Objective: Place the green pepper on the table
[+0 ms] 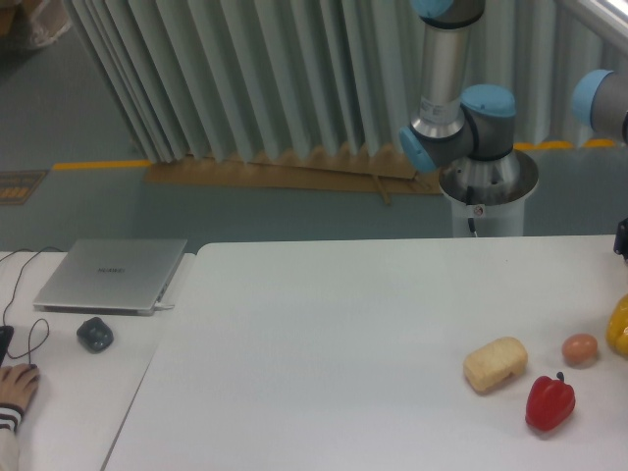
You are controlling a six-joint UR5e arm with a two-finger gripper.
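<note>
The green pepper does not show anywhere in this view. The large white table (pixel 343 334) fills the lower frame. The arm rises from its base (pixel 486 186) behind the table and bends out past the right edge. Only a dark sliver of the gripper (pixel 622 239) pokes in at the right edge, just above the table's far right side. Its fingers are cut off by the frame, so I cannot tell whether they hold anything.
A red pepper (pixel 549 403), a bread roll (pixel 496 363), a brownish egg-like ball (pixel 580 347) and part of a yellow pepper (pixel 619 326) lie at the table's right. A smaller desk on the left carries a silver laptop (pixel 113 275), a dark mouse (pixel 95 335) and a person's hand (pixel 15 388).
</note>
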